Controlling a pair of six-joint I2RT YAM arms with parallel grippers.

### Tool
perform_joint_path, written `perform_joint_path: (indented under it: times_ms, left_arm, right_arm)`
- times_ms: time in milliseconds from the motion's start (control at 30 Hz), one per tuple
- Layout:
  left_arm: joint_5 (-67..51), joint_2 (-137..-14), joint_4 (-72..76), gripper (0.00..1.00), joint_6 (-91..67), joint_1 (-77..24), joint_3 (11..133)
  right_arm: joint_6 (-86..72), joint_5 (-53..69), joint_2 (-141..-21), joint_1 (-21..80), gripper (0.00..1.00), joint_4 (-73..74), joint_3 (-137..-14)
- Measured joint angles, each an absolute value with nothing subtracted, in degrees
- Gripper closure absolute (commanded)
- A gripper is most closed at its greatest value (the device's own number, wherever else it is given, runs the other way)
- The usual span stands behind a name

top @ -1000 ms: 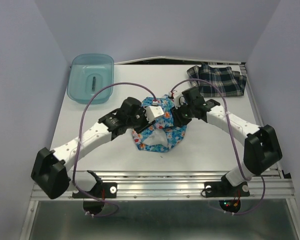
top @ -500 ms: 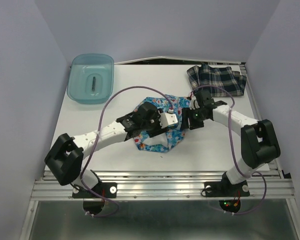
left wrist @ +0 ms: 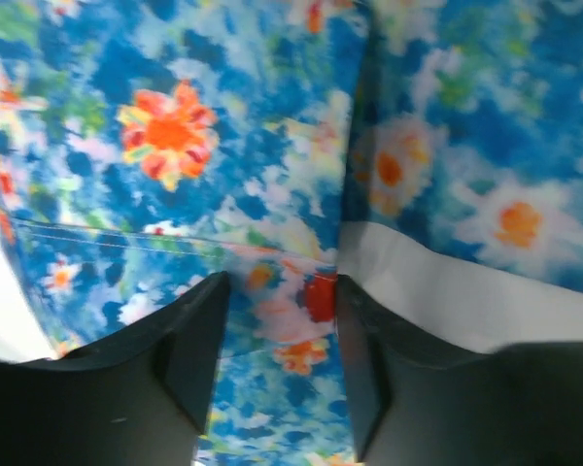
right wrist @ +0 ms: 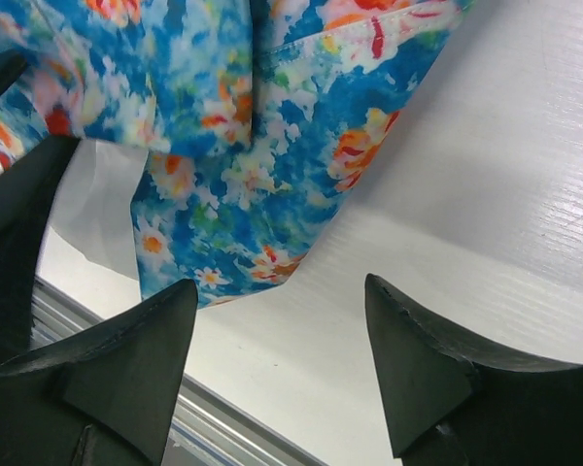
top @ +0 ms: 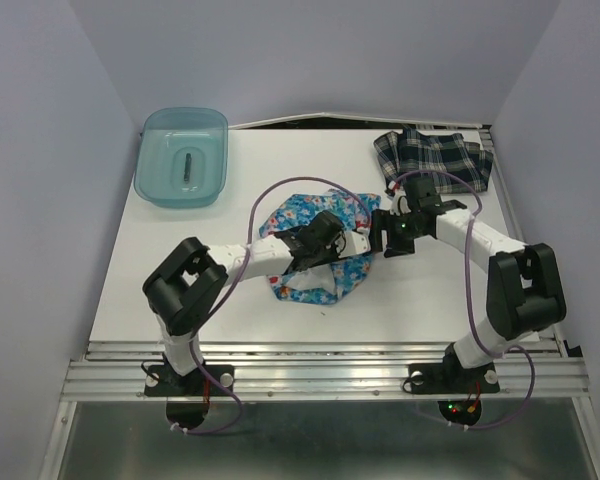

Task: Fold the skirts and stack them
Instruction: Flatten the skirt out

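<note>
The bright blue flowered skirt [top: 305, 215] lies crumpled in the middle of the white table [top: 180, 260]. My left gripper [top: 358, 243] sits low over its right part. In the left wrist view the left gripper [left wrist: 282, 335] has its jaws apart, with the flowered skirt [left wrist: 175, 136] spread under and between them. My right gripper [top: 385, 237] is just right of the skirt. In the right wrist view it [right wrist: 280, 291] is open and empty over bare table, with the flowered skirt's [right wrist: 223, 146] edge just ahead. The navy-and-white plaid skirt [top: 435, 160] lies bunched at the far right corner.
A translucent teal bin [top: 182, 157] stands at the far left with a small dark object [top: 187, 165] in it. Blue walls close in both sides. The metal front rail [right wrist: 78, 311] runs just beyond the skirt in the right wrist view.
My left arm has folded in and its gripper has swept right across the flowered skirt. My right gripper has drawn back to the right. The skirt's far left part now lies uncovered.
</note>
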State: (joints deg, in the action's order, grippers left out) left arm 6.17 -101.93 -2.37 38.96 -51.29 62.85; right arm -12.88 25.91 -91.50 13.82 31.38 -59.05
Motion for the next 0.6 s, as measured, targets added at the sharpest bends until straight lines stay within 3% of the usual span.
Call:
perform_joint_path:
  times_ms: [33, 133, 233, 433, 600]
  left_arm:
    - [7.3, -102.1, -2.0, 0.66, 38.9, -51.3, 63.3]
    - [10.5, -102.2, -1.5, 0.78, 38.5, -51.1, 64.6]
    - [12.3, -102.1, -2.4, 0.99, 38.2, -50.4, 66.9]
    - [10.5, -102.1, -10.9, 1.00, 34.1, -45.3, 77.4]
    - [4.6, -102.5, -18.6, 1.00, 25.2, -33.6, 92.0]
  right_arm:
    - [-12.9, 26.0, -91.2, 13.8, 0.25, 31.4, -59.0]
    - [-12.8, 26.0, -90.7, 13.8, 0.25, 31.4, -59.0]
    - [-12.6, 26.0, -90.1, 13.8, 0.25, 31.4, -59.0]
    - [-11.6, 26.0, -89.6, 13.8, 0.25, 31.5, -59.1]
    - [-10.0, 26.0, -89.6, 13.8, 0.31, 31.8, -60.4]
